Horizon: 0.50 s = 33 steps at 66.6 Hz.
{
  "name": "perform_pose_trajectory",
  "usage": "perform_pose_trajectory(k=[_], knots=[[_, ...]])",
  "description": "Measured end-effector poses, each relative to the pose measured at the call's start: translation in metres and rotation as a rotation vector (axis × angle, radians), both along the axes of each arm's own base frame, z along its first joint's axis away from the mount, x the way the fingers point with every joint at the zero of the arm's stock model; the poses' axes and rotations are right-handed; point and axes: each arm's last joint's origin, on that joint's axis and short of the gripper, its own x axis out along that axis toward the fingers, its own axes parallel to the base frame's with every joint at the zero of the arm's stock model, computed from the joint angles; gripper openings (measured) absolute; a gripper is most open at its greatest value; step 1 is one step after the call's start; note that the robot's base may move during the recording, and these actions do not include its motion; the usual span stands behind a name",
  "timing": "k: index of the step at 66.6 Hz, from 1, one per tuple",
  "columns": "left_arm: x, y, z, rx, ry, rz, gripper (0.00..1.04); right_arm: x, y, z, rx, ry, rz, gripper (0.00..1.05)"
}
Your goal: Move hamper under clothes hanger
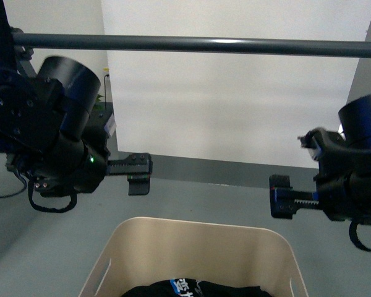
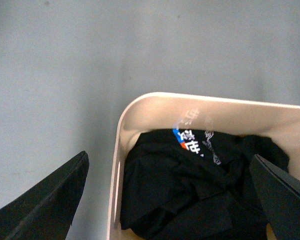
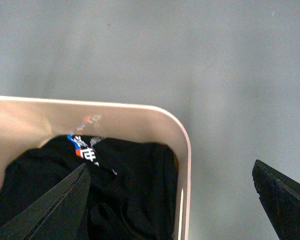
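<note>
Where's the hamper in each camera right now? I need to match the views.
Front view: hamper at bottom centre, below the rack bar.
Left wrist view: its rounded corner fills the lower right, between the open claw tips.
Right wrist view: its other far corner fills the lower left.
Shared landmark: the black shirt's blue-and-white print.

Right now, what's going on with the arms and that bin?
Both grippers, left and right, hang open above the beige hamper, holding nothing. Dark clothing lies inside it. The hamper sits on the grey floor, with the clothes hanger's bar running across overhead. Neither arm touches the hamper.
</note>
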Motion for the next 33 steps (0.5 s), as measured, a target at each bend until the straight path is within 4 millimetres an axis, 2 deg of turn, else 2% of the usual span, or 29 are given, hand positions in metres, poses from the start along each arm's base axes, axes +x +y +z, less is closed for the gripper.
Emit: perform_pose_trajectory(k=[18, 23, 33], knots=[[-0.015, 0.002, 0.073, -0.04, -0.189, -0.021, 0.98, -0.015, -0.009, 0.08, -0.004, -0.208, -0.003, 0.97], [-0.025, 0.003, 0.099, -0.033, -0.283, -0.04, 0.98, -0.026, -0.013, 0.104, -0.013, -0.293, -0.02, 0.97], [-0.05, 0.003, 0.136, -0.037, -0.44, -0.097, 0.98, -0.051, -0.017, 0.137, -0.019, -0.447, -0.032, 0.97]])
